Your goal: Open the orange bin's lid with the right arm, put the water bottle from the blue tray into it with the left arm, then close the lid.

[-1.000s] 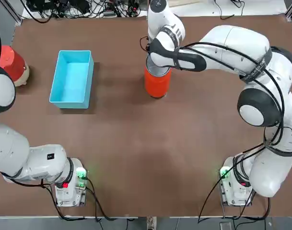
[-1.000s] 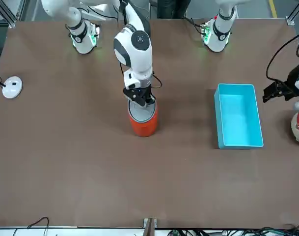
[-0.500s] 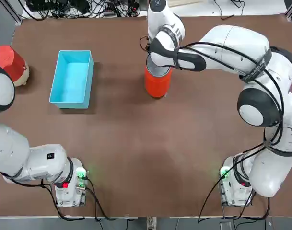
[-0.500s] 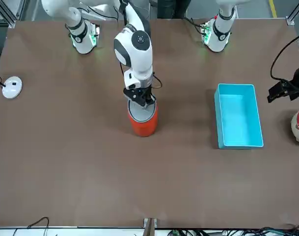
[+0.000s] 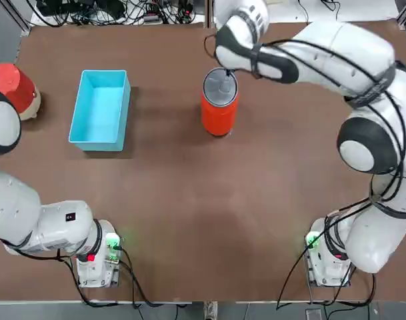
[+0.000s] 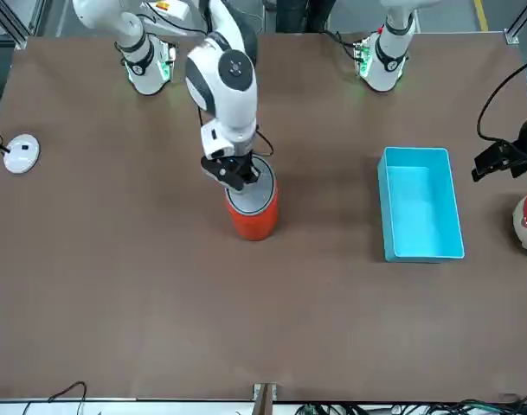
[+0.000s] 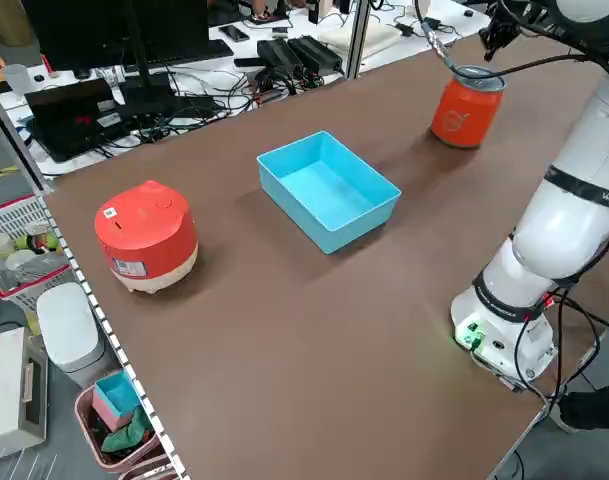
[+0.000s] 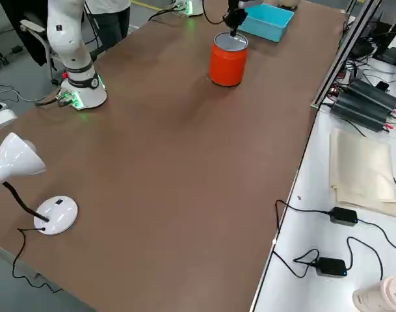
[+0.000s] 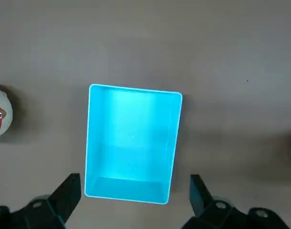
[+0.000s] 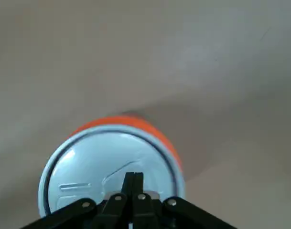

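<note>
Top view, left to right with the blue tray (image 5: pixel 100 110) as landmark: a red-and-white domed object (image 5: pixel 13 88) sits well to its left; the left gripper (image 9: pixel 133 210) hangs above the tray, jaws spread wide with nothing between them. No water bottle shows in the tray, which looks bare. Well to its right stands the orange bin (image 5: pixel 219 115), the lid (image 5: pixel 220 87) seated flat. The right gripper (image 10: pixel 132 183), jaws pinched together holding nothing, hovers at the lid's edge, seemingly poised to work it.
</note>
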Tool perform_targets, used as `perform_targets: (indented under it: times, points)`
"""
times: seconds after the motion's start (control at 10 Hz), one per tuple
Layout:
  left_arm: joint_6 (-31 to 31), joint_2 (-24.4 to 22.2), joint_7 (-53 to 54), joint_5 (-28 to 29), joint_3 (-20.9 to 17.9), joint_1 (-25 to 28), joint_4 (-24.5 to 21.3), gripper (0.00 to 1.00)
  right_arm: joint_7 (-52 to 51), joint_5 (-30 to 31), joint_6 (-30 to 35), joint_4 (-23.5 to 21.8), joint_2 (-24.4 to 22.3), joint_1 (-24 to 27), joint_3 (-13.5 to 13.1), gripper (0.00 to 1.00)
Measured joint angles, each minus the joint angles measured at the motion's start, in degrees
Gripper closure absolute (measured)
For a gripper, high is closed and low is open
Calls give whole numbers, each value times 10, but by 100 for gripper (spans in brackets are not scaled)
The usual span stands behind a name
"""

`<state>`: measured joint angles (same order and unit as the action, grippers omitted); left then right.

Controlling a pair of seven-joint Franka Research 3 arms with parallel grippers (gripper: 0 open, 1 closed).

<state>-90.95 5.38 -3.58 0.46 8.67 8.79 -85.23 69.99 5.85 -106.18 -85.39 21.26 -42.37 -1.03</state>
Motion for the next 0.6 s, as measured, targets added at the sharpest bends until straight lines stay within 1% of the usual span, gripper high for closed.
perform_targets:
  times: [0.3,0.4,0.6]
  points:
    - [0,1,0,0,0,0,0,0,-100,0,96,2,-66,57,-2,99]
    - [0,1,0,0,0,0,0,0,-147,-2,119,2,-86,86,-3,99]
    - [0,1,0,0,0,0,1,0,-276,-24,166,2,-127,165,-5,97]
